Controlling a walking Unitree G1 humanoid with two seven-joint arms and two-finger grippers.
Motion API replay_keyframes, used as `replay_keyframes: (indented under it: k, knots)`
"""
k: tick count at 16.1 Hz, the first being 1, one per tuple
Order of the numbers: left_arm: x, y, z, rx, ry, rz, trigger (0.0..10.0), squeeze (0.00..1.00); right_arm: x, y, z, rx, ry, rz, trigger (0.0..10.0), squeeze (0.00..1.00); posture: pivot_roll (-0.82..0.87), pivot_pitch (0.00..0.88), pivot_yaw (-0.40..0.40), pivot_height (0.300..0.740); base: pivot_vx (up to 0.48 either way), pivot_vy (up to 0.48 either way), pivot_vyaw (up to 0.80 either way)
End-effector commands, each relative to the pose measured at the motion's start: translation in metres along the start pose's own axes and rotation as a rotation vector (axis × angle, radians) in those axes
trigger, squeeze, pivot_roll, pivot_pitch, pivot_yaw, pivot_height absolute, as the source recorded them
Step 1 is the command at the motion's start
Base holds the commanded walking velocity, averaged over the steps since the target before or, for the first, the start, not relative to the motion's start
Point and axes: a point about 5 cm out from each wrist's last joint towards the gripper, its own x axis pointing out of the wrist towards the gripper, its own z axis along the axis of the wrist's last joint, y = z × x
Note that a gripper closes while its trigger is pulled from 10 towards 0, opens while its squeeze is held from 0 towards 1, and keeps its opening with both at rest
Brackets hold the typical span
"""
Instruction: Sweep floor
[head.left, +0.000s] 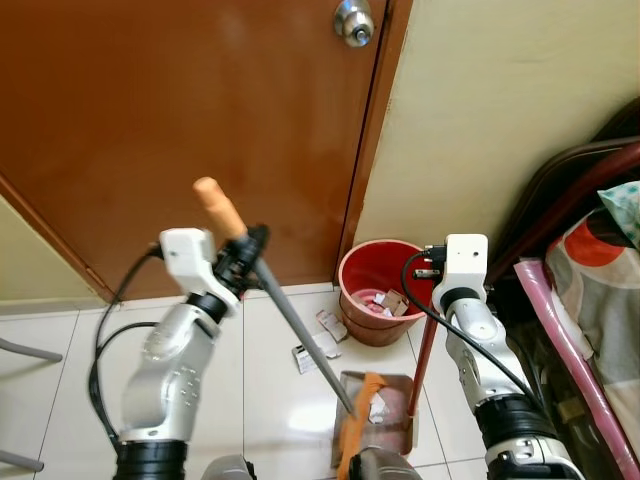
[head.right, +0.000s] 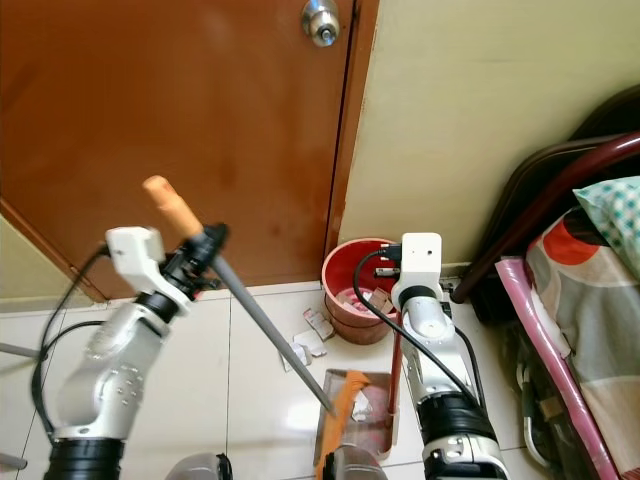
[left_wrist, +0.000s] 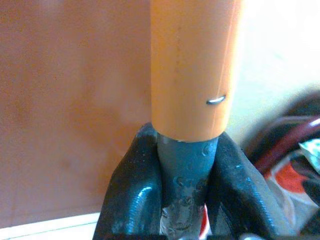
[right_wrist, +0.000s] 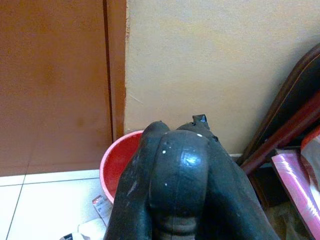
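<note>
In front of a brown door, the left gripper is raised and closed on the broom, its black fingers pinching the grey shaft just below the orange grip. From this gripper the shaft slants down and to the robot's right, ending at the orange bristles, which meet the dustpan on the white floor. The right gripper sits at the top of the upright red dustpan handle; its fingers are closed on that handle. Just beyond the right gripper stands a red bin holding paper scraps. Loose scraps lie on the floor between bin and dustpan, below the broom shaft.
</note>
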Motion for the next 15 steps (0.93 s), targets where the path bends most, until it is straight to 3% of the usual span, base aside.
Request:
replay_keyframes:
  k: [1,6,10,11,12,15]
  knots:
    - [0.008,0.009,0.033,-0.023,-0.137,0.054,10.0,0.0,0.0,0.001,-0.008,0.021,0.047,0.016,10.0,0.0,0.03,0.106,-0.051,0.74,0.0,0.0,0.0]
    - [0.017,0.018,0.067,-0.021,-0.253,0.12,10.0,0.0,0.001,0.004,-0.011,0.014,0.065,0.034,10.0,0.0,0.04,0.091,-0.052,0.74,0.0,0.0,0.0]
    - [0.01,0.032,0.081,0.144,-0.265,0.149,10.0,0.0,0.0,0.001,-0.009,0.032,0.041,0.036,10.0,0.0,0.04,0.086,-0.053,0.74,0.0,0.0,0.0]
    - [0.008,0.035,0.082,0.16,-0.263,0.157,10.0,0.0,-0.001,0.0,-0.008,0.035,0.035,0.039,10.0,0.0,0.04,0.082,-0.052,0.74,0.0,0.0,0.0]
    - [-0.004,0.046,0.076,0.227,-0.223,0.191,10.0,0.0,-0.006,-0.003,-0.006,0.061,-0.006,0.048,10.0,0.0,0.04,0.079,-0.047,0.74,0.0,0.0,0.0]
    - [-0.02,0.055,0.049,0.293,-0.112,0.224,10.0,0.0,-0.014,-0.006,-0.001,0.113,-0.08,0.063,10.0,0.0,0.04,0.078,-0.038,0.74,0.0,0.0,0.0]
